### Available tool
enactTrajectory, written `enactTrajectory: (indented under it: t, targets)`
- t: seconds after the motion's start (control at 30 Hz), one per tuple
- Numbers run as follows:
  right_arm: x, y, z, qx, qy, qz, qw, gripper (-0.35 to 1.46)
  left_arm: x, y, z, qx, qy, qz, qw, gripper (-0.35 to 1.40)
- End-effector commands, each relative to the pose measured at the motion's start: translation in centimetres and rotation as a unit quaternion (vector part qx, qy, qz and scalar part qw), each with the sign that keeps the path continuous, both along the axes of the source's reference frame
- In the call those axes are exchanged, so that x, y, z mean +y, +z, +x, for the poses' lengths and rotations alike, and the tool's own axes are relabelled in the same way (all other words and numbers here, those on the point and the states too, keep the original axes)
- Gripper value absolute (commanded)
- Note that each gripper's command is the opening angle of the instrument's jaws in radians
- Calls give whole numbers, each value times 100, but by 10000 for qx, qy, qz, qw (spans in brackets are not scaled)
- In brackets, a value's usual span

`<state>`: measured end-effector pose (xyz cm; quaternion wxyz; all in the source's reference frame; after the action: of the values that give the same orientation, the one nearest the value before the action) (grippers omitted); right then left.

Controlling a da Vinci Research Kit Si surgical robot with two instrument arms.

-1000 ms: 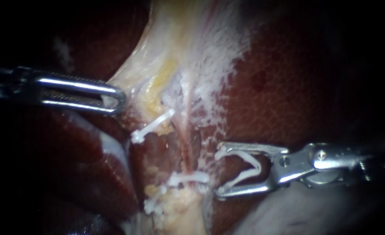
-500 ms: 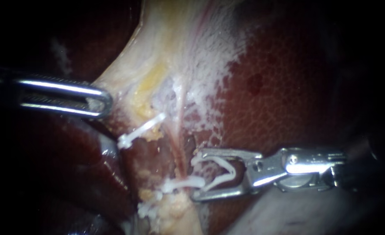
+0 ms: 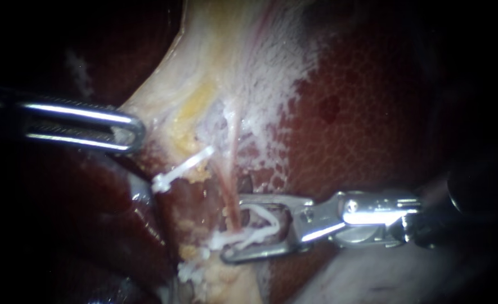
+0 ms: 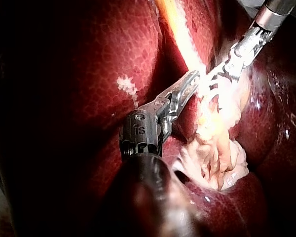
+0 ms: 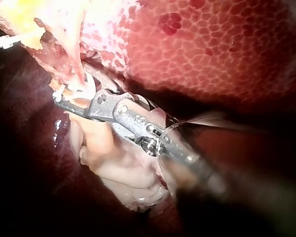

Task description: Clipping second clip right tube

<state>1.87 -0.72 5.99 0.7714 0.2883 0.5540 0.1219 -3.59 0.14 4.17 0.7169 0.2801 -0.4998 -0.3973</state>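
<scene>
**Clip-loaded right tool set crosswise at the right tube**

Against the mottled dark-red liver (image 3: 361,124), the pale yellowish tissue sheet (image 3: 215,67) is clenched at its edge by the left instrument's slotted steel tool (image 3: 136,132). The right instrument's steel tool (image 3: 233,229) comes in from the right, grasping an open white plastic clip (image 3: 268,222). The thin pink right tube (image 3: 233,191) runs up-and-down the endoscope view, square across the jaws' mouth and just above a seated white clip (image 3: 215,243). Whether the tube lies fully between the clip's legs I cannot tell, so a slightly deeper reach looks wise.
</scene>
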Motion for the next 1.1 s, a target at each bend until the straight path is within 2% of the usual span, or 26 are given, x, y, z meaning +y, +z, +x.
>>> enactTrajectory:
  t: [0.03,0.4,0.67,0.93,1.03,1.07,1.1]
  targets:
    - [-1,-2,0,6,-15,5,10000,59,0,1,0,0,0,0,10000,-35]
    - [-5,-2,-3,-42,8,188,9998,56,1,4,0,-3,5,-1,10000,-35]
    - [-14,5,-6,-112,42,398,9991,51,2,5,0,6,-6,-5,10000,-35]
    - [-14,6,-6,-111,39,395,9991,48,2,6,1,6,-5,-7,10000,-35]
    - [-12,7,-7,-137,61,480,9987,32,2,6,0,6,-6,-7,10000,-35]
    - [-10,8,-7,-154,74,538,9984,6,2,6,0,6,-6,-7,10000,-35]
    - [-9,8,-8,-165,86,568,9982,-12,2,6,0,7,-6,-7,10000,-35]
